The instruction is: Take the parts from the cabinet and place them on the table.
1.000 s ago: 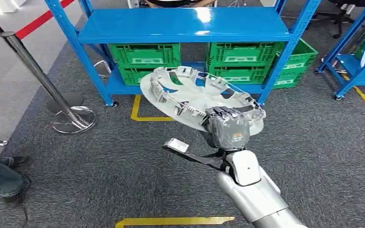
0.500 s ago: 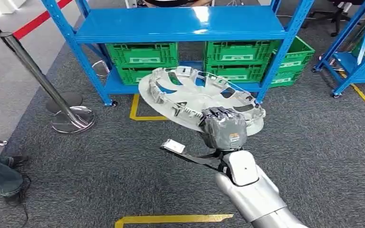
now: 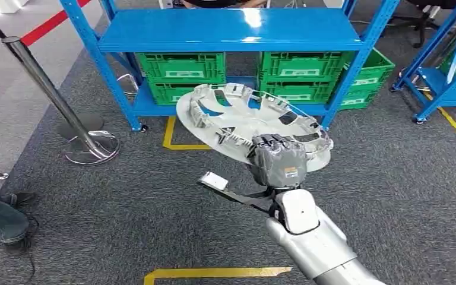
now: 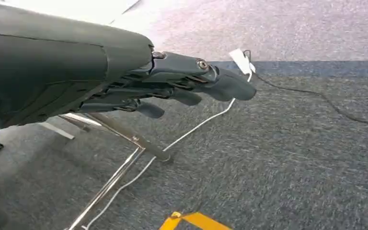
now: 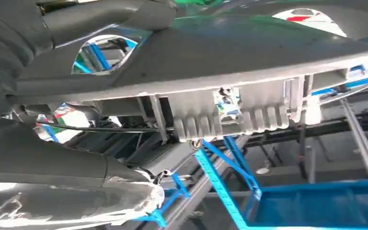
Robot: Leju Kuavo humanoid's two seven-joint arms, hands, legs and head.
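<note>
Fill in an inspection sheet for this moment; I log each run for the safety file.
Surface: grey carpet with yellow tape marks; no table seen.
Job's things: silver wheel cover held tilted in front of the blue rack.
Clutter: green crates on the rack's lower shelf.
Hands: right hand grips the wheel cover's near rim; left hand holds nothing, fingers extended.
Cables: white cable and a black cable on the carpet.
Surroundings: barrier post, a person's leg, a second blue rack.
</note>
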